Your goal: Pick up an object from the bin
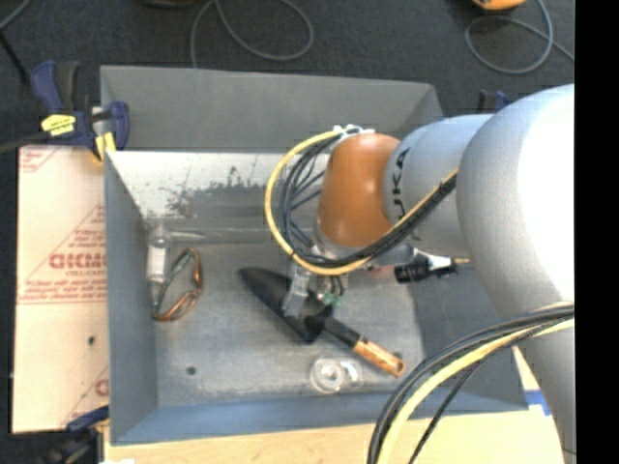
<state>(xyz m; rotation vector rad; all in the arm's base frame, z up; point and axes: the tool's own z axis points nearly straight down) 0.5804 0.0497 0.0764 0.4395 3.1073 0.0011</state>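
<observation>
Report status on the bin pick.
Tool low over black utensil with orange-tipped handle, bin centre. Clear ring close beside handle. Glasses at left, apart.

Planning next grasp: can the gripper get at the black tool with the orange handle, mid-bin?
Likely yes. The gripper hangs right over the black tool, which lies flat with nothing on it; the clear ring sits beside its handle.
</observation>
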